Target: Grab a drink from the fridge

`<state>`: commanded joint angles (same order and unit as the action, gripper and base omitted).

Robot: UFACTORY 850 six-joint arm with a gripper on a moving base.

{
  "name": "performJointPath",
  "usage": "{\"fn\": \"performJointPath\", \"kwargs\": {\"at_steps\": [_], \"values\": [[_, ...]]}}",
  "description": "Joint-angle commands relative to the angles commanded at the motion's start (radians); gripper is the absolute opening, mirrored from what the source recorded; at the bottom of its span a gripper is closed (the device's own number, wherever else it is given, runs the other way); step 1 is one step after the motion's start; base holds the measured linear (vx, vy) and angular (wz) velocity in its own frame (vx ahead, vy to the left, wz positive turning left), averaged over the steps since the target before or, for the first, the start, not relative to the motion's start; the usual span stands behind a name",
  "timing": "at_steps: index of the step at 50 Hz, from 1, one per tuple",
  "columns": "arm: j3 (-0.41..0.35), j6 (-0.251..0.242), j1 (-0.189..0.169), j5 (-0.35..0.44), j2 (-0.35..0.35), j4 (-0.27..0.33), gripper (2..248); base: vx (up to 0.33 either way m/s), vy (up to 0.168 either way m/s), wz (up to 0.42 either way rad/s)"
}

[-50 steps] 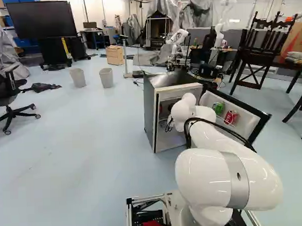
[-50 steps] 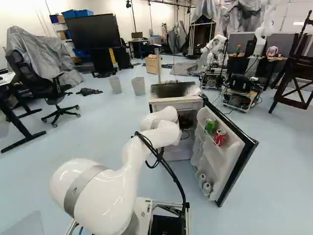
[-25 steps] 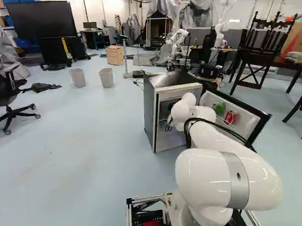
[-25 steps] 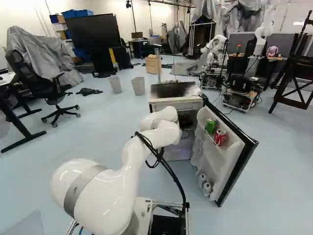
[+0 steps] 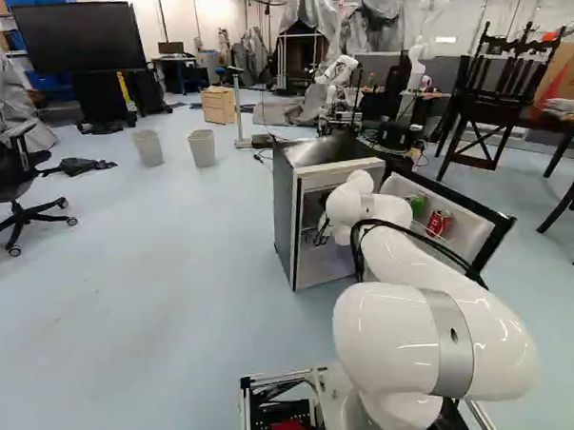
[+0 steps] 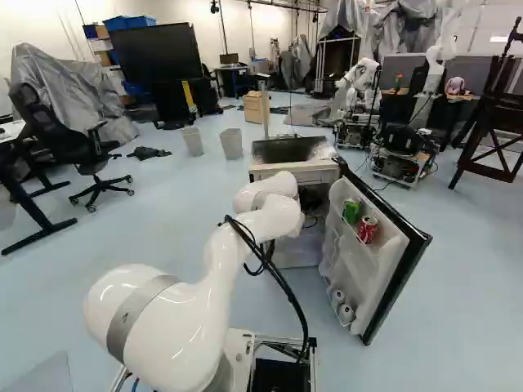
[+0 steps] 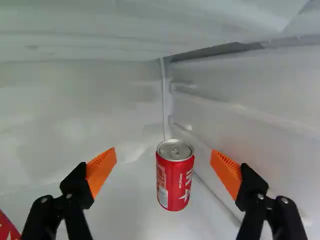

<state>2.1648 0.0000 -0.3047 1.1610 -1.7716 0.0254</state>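
Tool: the tool (image 7: 164, 152) is released, its two orange pads (image 7: 102, 167) well apart, with nothing gripped.
Red can: one red can (image 7: 175, 176) stands upright on the pale base (image 7: 132, 215) of the fridge compartment, ahead of the tool and in line with the gap between its fingers, touching neither.
Compartment: two pale walls (image 7: 70, 110) meet at a corner just behind that can.
Second red thing: a partly seen red item (image 7: 7, 229) sits outside the finger nearer to it; too little shows to name it.
Arm: the white arm (image 6: 163, 335) reaches forward to the fridge (image 5: 285, 215), a black cable (image 6: 282, 282) running along it.
Door: the fridge door (image 6: 380, 278) is swung open, at the right of the arm in the right base view.
Door shelves: a green can (image 6: 351, 211) and another red can (image 6: 368, 229) stand side by side on the upper one; two pale cans (image 6: 346, 314) sit lower down.
Beyond: two grey bins (image 6: 232, 144) stand on the floor past the fridge, with another robot (image 6: 357, 77) further back.
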Motion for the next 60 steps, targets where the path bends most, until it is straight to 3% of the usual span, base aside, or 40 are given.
{"fn": "performJointPath", "kwargs": {"at_steps": [43,44,48,49,53,54,59,60], "values": [[0.041,0.000,0.001,-0.091,-0.025,0.000,247,0.000,0.000,0.000],[0.041,0.000,0.001,-0.091,-0.025,0.000,227,0.000,0.000,0.000],[0.041,0.000,0.001,-0.091,-0.025,0.000,227,0.000,0.000,0.000],[0.041,0.000,0.001,-0.091,-0.025,0.000,189,0.000,0.000,0.000],[0.041,0.000,0.001,-0.091,-0.025,0.000,189,0.000,0.000,0.000],[0.041,0.000,0.001,-0.091,-0.025,0.000,152,0.000,0.000,0.000],[0.041,0.000,0.001,-0.091,-0.025,0.000,152,0.000,0.000,0.000],[0.041,0.000,0.001,-0.091,-0.025,0.000,114,0.000,0.000,0.000]]}}
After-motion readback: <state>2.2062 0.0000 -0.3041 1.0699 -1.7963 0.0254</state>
